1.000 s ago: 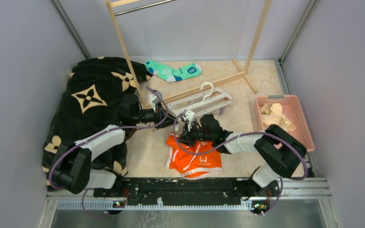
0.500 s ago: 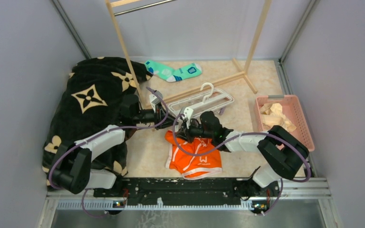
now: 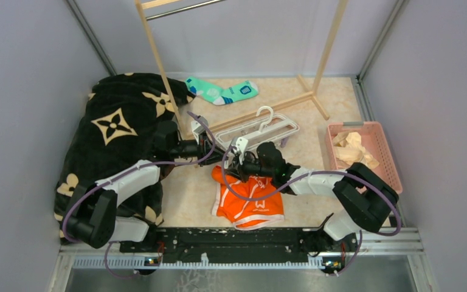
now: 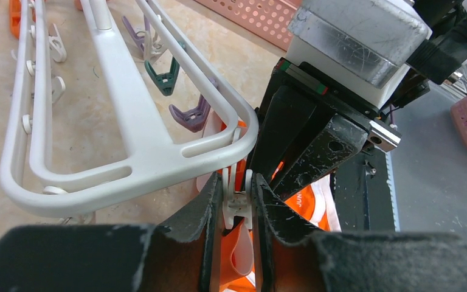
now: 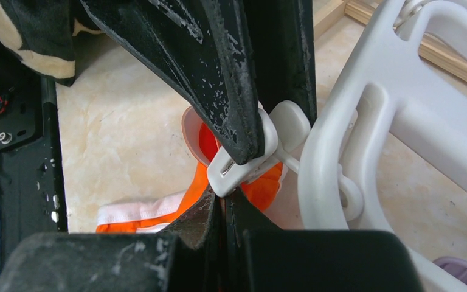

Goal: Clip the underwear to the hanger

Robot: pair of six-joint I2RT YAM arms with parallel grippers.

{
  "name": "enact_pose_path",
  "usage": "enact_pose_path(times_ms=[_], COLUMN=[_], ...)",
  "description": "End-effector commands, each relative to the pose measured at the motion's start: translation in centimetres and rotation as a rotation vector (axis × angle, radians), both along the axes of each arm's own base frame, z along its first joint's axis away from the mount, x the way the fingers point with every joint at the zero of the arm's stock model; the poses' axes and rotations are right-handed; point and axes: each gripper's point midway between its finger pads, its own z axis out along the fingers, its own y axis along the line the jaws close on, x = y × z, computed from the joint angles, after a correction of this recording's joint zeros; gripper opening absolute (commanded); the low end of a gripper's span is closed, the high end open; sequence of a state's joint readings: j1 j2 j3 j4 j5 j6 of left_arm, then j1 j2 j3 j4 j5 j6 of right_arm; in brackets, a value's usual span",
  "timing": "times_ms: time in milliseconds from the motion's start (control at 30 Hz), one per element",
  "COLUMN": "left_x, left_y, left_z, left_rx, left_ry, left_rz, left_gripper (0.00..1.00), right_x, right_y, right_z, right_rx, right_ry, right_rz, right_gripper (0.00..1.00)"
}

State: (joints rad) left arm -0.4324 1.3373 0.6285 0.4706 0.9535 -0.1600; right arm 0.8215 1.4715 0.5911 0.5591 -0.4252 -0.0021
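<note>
Bright orange boxer briefs with white trim (image 3: 247,205): mostly flat on the beige table (image 3: 188,191), near edge, between the two arms. The far hem is lifted toward the hanger's near corner.

White rectangular plastic drying hanger (image 3: 280,126): held up off the table just beyond the briefs, not hung. Its purple and teal clips hold nothing.

One white plastic clip (image 4: 238,204) dangles at that near corner. The left claw (image 4: 238,185) pinches its handles. The right claw (image 5: 224,207) is pressed together, seemingly on a fold of orange cloth, held right at the clip. I cannot tell whether the cloth sits inside the clip's mouth.

Progress, my reading: hem raised, clip squeezed, feeding step in hand. Left to do: seat the hem, release the clip, likely a second clip. Nothing visibly clipped yet.

Outward: pink plastic basket (image 3: 389,159) holding beige cloth, right. Teal sock (image 3: 222,92) and tall wooden rack (image 3: 155,48), far side. Black patterned blanket (image 3: 118,121), left.
</note>
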Motion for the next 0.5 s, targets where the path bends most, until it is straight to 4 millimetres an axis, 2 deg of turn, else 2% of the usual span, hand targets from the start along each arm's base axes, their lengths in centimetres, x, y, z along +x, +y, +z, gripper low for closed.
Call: enact_pose_path(times_ms=[0, 200, 467], left_x=[-0.44, -0.52, -0.59], left_y=[-0.36, -0.37, -0.37], left_z=[0.69, 0.88, 0.62], left_rx=[-0.016, -0.018, -0.012], left_ry=[-0.022, -0.024, -0.019], left_rz=[-0.043, -0.047, -0.051], left_gripper=[0.0, 0.0, 0.0], right_x=[1.24, 1.54, 1.95], right_y=[0.64, 0.57, 0.59], right_z=[4.01, 3.34, 3.9], right_rx=[0.07, 0.034, 0.043], right_ry=[-0.104, -0.092, -0.073], right_rz=[-0.007, -0.015, -0.022], right_gripper=[0.0, 0.0, 0.0])
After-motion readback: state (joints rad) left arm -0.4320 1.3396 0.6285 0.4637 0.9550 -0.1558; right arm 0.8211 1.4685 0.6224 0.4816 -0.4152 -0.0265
